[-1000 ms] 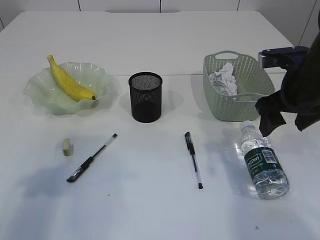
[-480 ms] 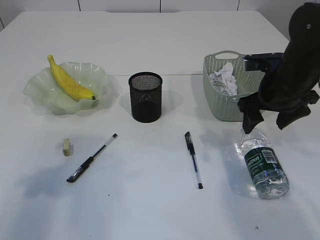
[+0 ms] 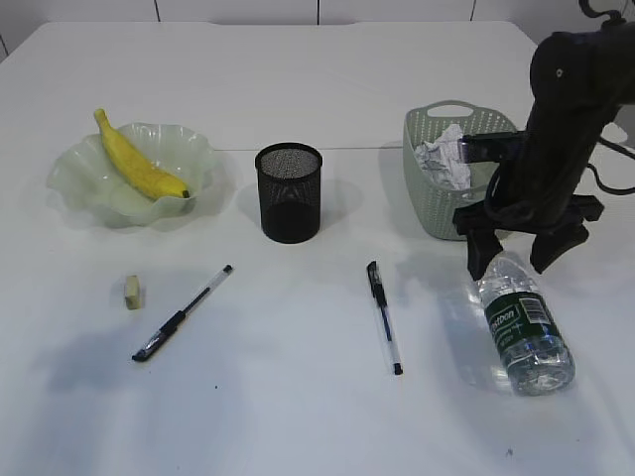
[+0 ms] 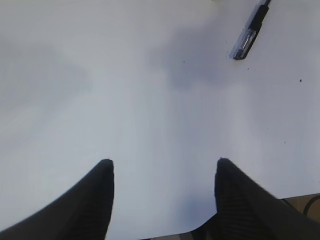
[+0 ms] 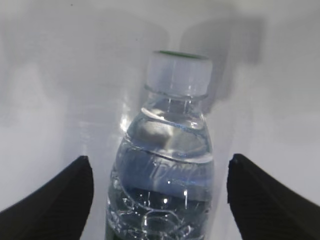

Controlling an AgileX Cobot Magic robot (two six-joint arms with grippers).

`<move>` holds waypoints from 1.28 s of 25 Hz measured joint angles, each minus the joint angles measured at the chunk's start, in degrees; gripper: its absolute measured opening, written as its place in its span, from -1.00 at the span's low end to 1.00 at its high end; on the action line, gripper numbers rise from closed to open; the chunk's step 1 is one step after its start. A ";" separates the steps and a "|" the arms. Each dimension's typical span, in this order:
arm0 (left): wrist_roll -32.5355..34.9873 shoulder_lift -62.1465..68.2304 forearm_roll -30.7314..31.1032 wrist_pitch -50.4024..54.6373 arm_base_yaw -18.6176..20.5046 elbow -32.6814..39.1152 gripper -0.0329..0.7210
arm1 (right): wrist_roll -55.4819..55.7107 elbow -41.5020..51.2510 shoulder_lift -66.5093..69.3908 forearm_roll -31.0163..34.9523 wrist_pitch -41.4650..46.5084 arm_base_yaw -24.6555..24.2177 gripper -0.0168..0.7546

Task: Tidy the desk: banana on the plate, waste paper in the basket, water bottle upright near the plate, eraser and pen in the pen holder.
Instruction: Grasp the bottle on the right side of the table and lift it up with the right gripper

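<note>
Right gripper (image 3: 512, 264) pointing down, jaws spread, left gripper (image 4: 162, 170) likewise

A broad white matte counter (image 3: 298, 416) fills the view under soft light, with pale wall panels (image 3: 238, 10) behind.

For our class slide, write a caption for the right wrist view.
Open jaws of the right gripper straddle the neck of a lying water bottle, white cap ahead.

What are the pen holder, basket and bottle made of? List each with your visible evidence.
Pen holder: probably black metal mesh, fine see-through grid, matte.
Basket: likely moulded plastic, pale green, woven-look perforated walls with handles.
Water bottle: clear glossy plastic, ribbed, with highlights; white cap looks plastic too.
</note>
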 joint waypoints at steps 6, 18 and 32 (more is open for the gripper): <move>0.00 0.00 0.00 -0.04 0.00 0.00 0.25 | 0.19 -0.20 2.21 0.04 0.23 0.00 0.63; 0.00 0.00 0.00 -0.13 0.00 0.00 0.25 | 0.65 -0.29 4.42 0.04 -1.61 0.00 0.59; 0.00 0.00 0.00 -0.29 0.00 0.00 0.25 | 1.49 -0.29 5.65 0.04 -2.20 0.00 0.50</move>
